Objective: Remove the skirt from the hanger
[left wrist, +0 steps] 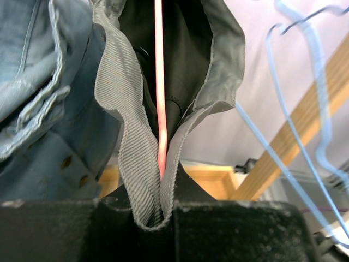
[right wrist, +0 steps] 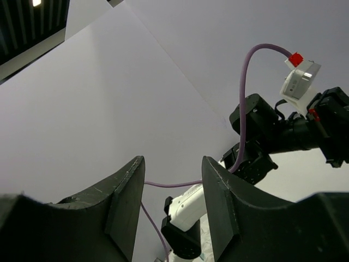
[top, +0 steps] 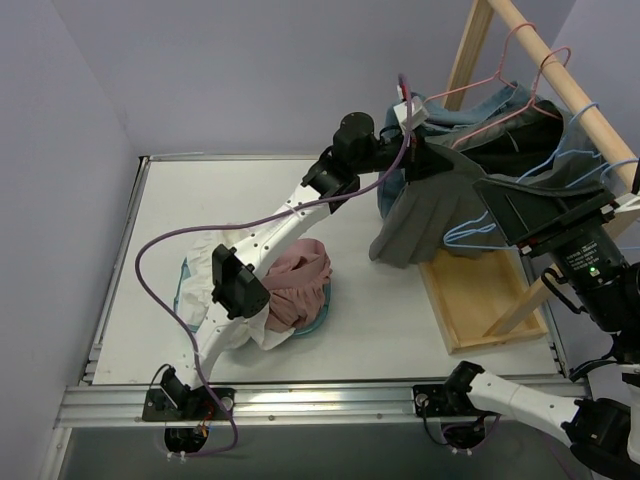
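The grey skirt (top: 425, 218) hangs on a pink wire hanger (top: 505, 92) from the wooden rail. My left gripper (top: 427, 150) reaches up to its top edge. In the left wrist view the left gripper (left wrist: 163, 203) is shut on a fold of the skirt's (left wrist: 133, 147) ribbed waistband, and the pink hanger (left wrist: 160, 103) wire runs straight down into that fold. My right gripper (top: 497, 205) hovers just right of the skirt. In its own view the right gripper (right wrist: 172, 210) stands open with nothing between its fingers, facing the left arm.
A denim garment (top: 505, 108) hangs on the same rail (top: 560, 75). Blue wire hangers (top: 480, 228) dangle beside the skirt. The rack's wooden base (top: 480, 300) sits below. A heap of pink and white clothes (top: 295, 285) lies mid-table.
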Controlling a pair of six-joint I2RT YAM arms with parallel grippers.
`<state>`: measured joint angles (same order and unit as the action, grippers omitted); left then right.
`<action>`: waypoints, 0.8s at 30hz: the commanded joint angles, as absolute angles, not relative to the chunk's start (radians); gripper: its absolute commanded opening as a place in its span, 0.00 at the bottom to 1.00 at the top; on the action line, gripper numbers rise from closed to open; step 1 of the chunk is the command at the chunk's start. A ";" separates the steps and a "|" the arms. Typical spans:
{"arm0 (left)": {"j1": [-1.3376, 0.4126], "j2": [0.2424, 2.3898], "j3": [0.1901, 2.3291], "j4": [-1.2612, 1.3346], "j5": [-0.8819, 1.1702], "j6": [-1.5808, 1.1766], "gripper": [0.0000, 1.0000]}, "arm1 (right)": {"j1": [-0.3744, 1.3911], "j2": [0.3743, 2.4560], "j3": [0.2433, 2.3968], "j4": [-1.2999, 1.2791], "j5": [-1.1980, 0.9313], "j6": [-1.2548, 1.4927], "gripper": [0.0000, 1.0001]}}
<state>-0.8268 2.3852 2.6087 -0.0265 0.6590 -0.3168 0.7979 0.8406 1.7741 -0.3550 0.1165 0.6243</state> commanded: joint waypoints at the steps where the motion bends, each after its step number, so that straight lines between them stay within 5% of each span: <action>1: -0.801 2.267 2.664 0.175 0.715 -0.449 0.02 | 0.792 0.822 1.789 -0.285 0.133 0.606 0.42; 13: -0.746 2.158 2.590 0.187 0.775 -0.537 0.02 | 0.792 0.839 1.795 -0.331 0.187 0.575 0.62; 14: -0.747 2.120 2.538 0.164 0.775 -0.514 0.02 | 0.792 0.841 1.796 -0.334 0.193 0.569 0.68; 16: -0.746 2.085 2.490 0.144 0.785 -0.488 0.02 | 0.792 0.842 1.796 -0.342 0.222 0.571 0.99; 24: -0.742 1.916 2.346 -0.104 0.788 -0.330 0.02 | 0.793 0.882 1.801 -0.373 0.249 0.571 1.00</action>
<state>-0.7425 2.0403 2.3638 -0.0807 0.7788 -0.4034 0.7979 0.8474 1.7828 -0.3946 0.2317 0.5785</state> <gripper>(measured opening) 0.125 0.999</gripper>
